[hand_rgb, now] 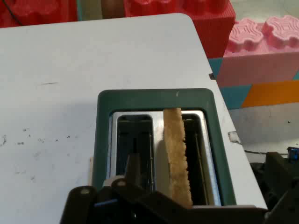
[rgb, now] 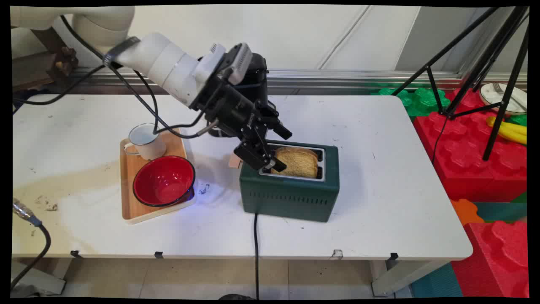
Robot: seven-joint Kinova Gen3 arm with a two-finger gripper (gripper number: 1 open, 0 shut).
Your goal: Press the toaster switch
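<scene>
A dark green two-slot toaster (rgb: 291,198) stands mid-table, and one slice of toast (rgb: 297,162) sticks up out of it. My gripper (rgb: 282,150) hangs at the toaster's left end, open, with its fingers on either side of the slice's end. In the hand view the toast (hand_rgb: 177,158) shows edge-on by the right slot of the toaster (hand_rgb: 105,140). One finger (hand_rgb: 134,165) reaches over the empty left slot, apart from the slice. The other finger is clear of it at the right, so the gripper (hand_rgb: 159,184) shows no hold on the toast.
Left of the toaster lies a wooden board (rgb: 130,211) bearing a red bowl (rgb: 163,180) and a white mug (rgb: 145,141). A small tan block (rgb: 234,161) sits at the toaster's left side. Its cord (rgb: 255,253) drops over the near edge. Red foam blocks (rgb: 472,160) and a tripod (rgb: 489,63) stand to the right.
</scene>
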